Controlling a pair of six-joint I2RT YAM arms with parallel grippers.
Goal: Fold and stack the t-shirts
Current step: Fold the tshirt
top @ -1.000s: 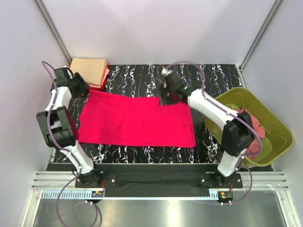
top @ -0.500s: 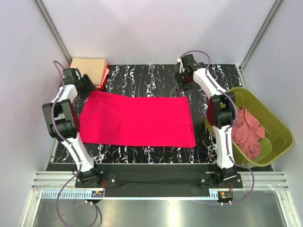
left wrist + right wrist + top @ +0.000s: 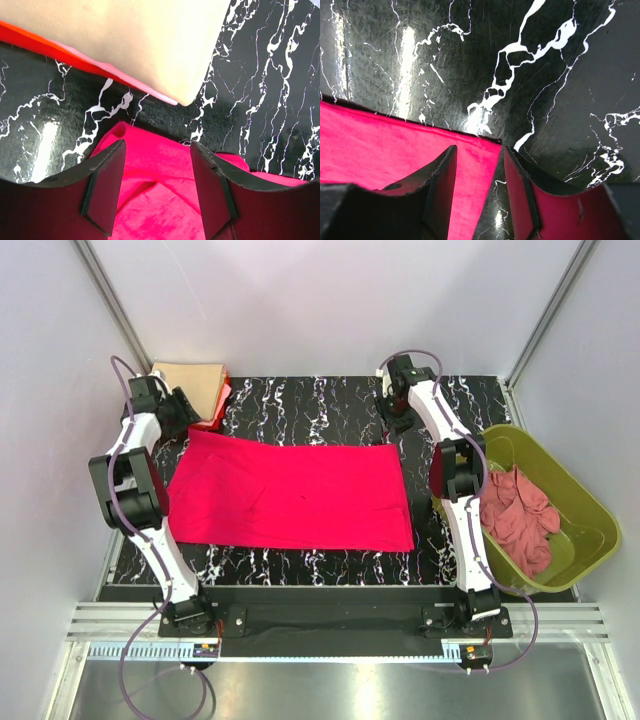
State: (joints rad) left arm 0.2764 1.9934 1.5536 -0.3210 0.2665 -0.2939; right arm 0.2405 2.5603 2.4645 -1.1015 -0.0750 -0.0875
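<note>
Left gripper [image 3: 157, 150] over corner of crimson t-shirt [image 3: 155, 200]

We count two arms, the left arm [image 3: 130, 475] and the right arm [image 3: 455, 475], and two grippers, the left gripper [image 3: 157, 165] and the right gripper [image 3: 477, 170]. We count five t-shirts. One is the spread crimson-pink shirt [image 3: 290, 492], and one is the crumpled dusty rose shirt [image 3: 515, 515]. Three are folded in a single stack [image 3: 188, 388]: one tan shirt [image 3: 125, 40], one pink shirt [image 3: 150, 91] and one orange-red shirt [image 3: 25, 36]. We count one olive-green tub [image 3: 590, 505] and one black marbled table [image 3: 300, 395].
</note>
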